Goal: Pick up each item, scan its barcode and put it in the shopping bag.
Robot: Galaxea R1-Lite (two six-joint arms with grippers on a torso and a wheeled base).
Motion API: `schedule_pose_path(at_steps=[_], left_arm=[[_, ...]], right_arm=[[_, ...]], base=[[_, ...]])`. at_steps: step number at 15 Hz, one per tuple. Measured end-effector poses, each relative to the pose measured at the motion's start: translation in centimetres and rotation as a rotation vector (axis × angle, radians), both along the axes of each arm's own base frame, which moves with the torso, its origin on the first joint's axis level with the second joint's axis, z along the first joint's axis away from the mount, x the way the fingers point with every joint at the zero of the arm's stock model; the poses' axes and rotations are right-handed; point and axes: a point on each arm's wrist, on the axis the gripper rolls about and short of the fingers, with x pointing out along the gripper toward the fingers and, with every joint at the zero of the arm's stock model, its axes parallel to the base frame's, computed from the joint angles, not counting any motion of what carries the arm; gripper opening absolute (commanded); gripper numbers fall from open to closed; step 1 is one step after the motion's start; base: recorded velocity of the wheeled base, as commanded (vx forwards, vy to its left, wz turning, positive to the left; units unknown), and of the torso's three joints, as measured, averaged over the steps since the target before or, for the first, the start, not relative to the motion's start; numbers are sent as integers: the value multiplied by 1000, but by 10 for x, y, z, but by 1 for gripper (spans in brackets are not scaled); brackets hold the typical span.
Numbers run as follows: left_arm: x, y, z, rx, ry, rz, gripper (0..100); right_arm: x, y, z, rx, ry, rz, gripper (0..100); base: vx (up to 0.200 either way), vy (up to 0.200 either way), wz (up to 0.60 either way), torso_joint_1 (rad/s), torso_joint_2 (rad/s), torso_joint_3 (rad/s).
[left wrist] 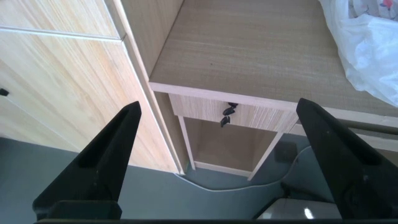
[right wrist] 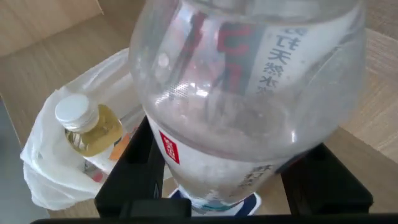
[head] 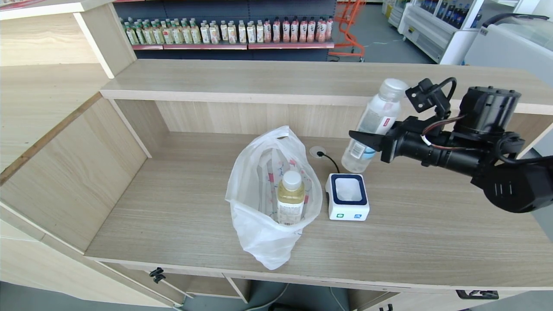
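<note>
Head view: my right gripper (head: 365, 144) clamps a water bottle (head: 376, 116), tilted just above the scanner (head: 348, 196) and not yet bagged. A tea bottle (head: 290, 196) already stands in the white bag (head: 259, 244) beside it.

Left wrist view: my left gripper (left wrist: 219, 109) hangs open above the counter (left wrist: 249, 50) edge.

Right wrist view: the water bottle is close in my grip, with the bag beyond. Only the scanner's cable (head: 332, 162) lies near the route.

Wooden counter (head: 432, 233); shopping bag (head: 259, 244), scanner (head: 348, 199)

Mouth of shopping bag (head: 259, 242) open (yellow bottle (head: 290, 198) inside); scanner (head: 348, 196) just beside.
</note>
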Motion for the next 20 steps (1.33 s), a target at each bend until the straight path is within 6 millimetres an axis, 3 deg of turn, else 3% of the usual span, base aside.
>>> schedule_pose_path(at_steps=[3,8,13,20], left_arm=[[0,0,0,0,0,0,100],[0,0,0,0,0,0,100],[0,0,0,0,0,0,100],[0,0,0,0,0,0,100]], right_arm=[[20,36,-10,85,63,-10,0],[62,74,-50,100,69,27,0],[79,95,-91,88,64,56,0],[103,121,-127,9,-9,83,0]], base=[[0,0,0,0,0,0],[0,0,0,0,0,0],[0,0,0,0,0,0],[0,0,0,0,0,0]])
